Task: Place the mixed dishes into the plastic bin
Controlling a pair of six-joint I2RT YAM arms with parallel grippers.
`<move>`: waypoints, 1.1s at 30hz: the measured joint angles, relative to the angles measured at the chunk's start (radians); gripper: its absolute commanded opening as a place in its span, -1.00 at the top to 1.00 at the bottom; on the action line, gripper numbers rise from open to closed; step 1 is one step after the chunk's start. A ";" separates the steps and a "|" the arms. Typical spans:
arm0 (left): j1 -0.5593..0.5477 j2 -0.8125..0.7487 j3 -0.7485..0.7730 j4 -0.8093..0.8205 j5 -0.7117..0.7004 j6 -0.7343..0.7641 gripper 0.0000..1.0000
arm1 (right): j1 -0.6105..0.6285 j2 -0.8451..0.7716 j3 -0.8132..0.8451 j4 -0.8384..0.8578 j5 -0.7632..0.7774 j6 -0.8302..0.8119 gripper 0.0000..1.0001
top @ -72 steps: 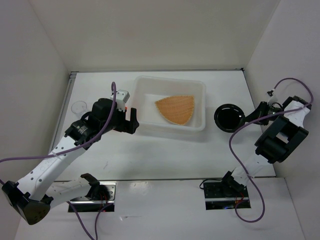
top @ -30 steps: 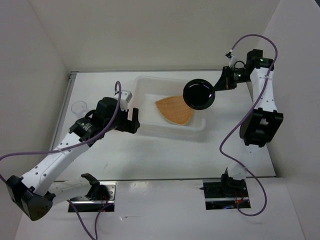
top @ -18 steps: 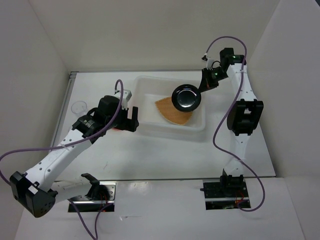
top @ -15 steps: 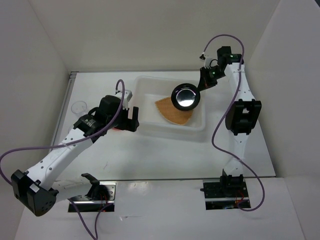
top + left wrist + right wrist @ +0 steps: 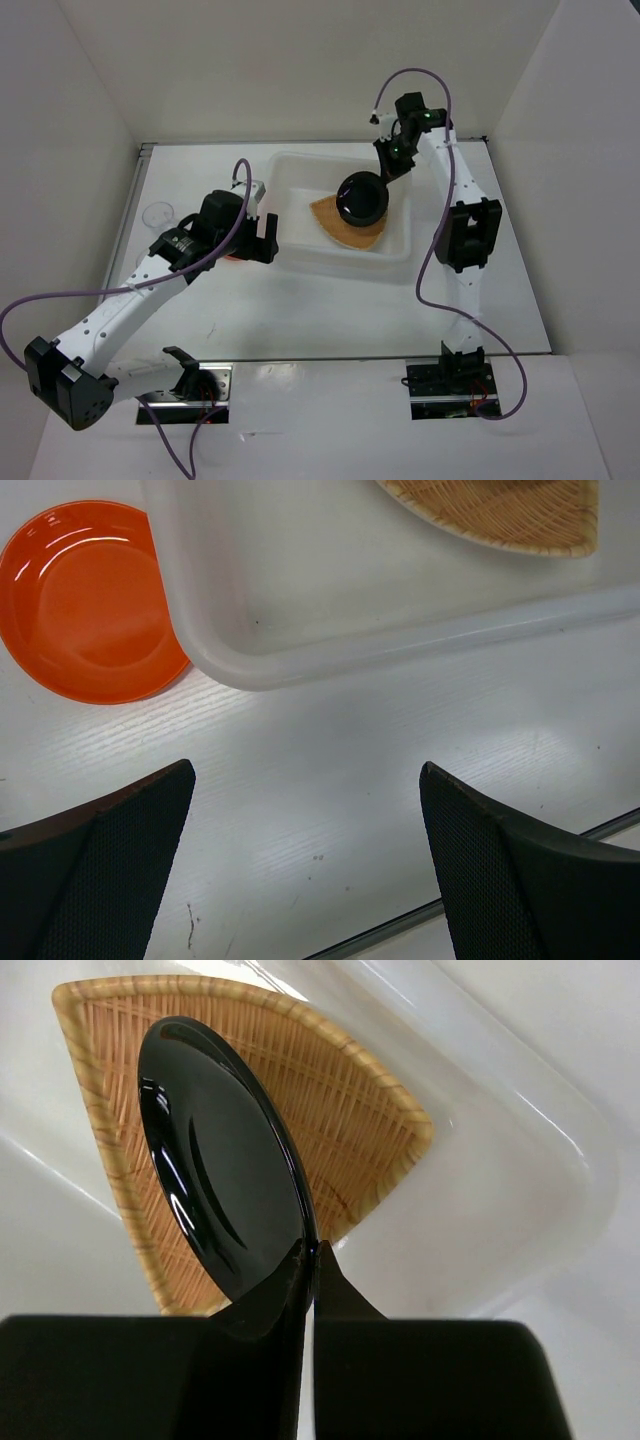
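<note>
woven plate (image 5: 335, 222) in bin (image 5: 300, 180) | tilted plate (image 5: 360, 200) over it | flat plate (image 5: 85, 600) just L of bin

Bright, even light fell from above, and the white walls and table (image 5: 330, 310) bounced it, so shadows were soft and pale. The overhead view was sharp throughout. White streaks of glare ran along the black plate (image 5: 215, 1180), smaller glints lay on the orange plate (image 5: 85, 600), and a sheen spread on the table beside the bin (image 5: 450, 630). The left fingers (image 5: 90, 870) looked soft at their edges; the right fingers (image 5: 265, 1305) were featureless black.
</note>
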 measured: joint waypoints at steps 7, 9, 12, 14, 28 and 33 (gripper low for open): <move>0.000 0.000 0.000 0.000 0.000 0.000 -0.99 | 0.105 0.001 -0.027 0.046 0.168 0.017 1.00; 0.000 0.000 0.000 0.000 0.000 0.000 -0.99 | 0.122 0.003 -0.040 0.061 0.218 0.025 1.00; 0.000 0.000 0.000 0.000 0.000 0.000 -0.99 | 0.137 0.019 -0.053 0.082 0.303 0.034 1.00; 0.000 0.000 0.000 0.000 0.000 0.000 -0.99 | 0.145 0.029 -0.068 0.097 0.358 0.038 1.00; 0.000 0.000 0.000 0.000 0.000 0.000 -0.99 | 0.205 0.053 -0.153 0.189 0.601 0.060 0.50; 0.000 0.000 0.000 0.000 0.000 0.000 -0.99 | 0.216 0.053 -0.205 0.203 0.656 0.063 -0.26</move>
